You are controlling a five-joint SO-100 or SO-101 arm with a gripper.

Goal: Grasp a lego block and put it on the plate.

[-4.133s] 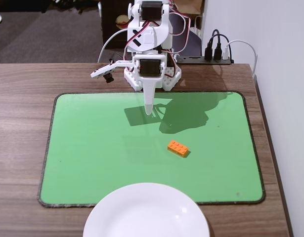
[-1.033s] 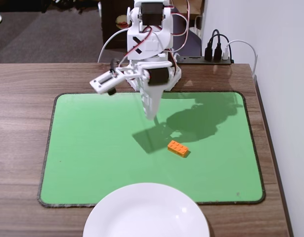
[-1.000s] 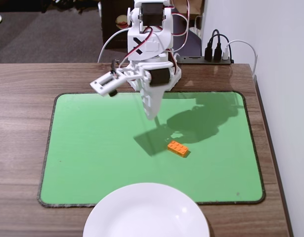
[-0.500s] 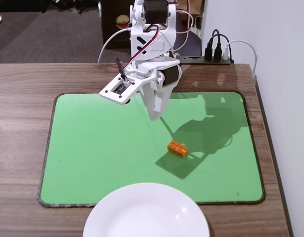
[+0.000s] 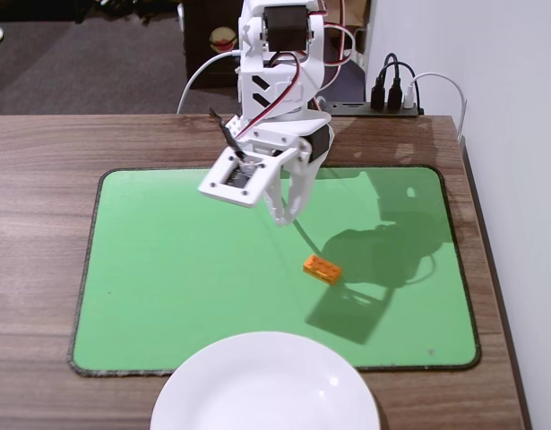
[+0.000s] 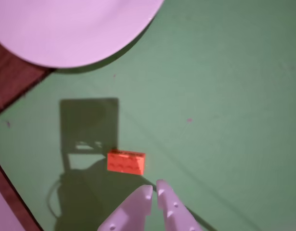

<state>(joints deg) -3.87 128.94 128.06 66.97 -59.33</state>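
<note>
Fixed view: the white arm [image 5: 277, 81] stood at the far edge of the green mat [image 5: 167, 269]; the gripper [image 5: 284, 213] hung above the mat, tips pointing down, clear of everything; the lego block [image 5: 322, 268] lay flat on the mat, studs up, slightly to the right of centre, just below and right of the tips, not touched; the plate [image 5: 264, 383] sat at the near edge, overlapping mat and wooden table [image 5: 42, 161], well apart from the block.

Wrist view: the gripper [image 6: 154, 189] entered from the bottom edge; the two fingers [image 6: 138, 204] lay nearly together with only a thin gap between the tips, holding nothing; the lego block [image 6: 126, 161] sat just above and left of the tips; the arm's shadow [image 6: 85, 130] fell on the mat to the block's left; the plate [image 6: 66, 29] filled the upper left corner.
</note>
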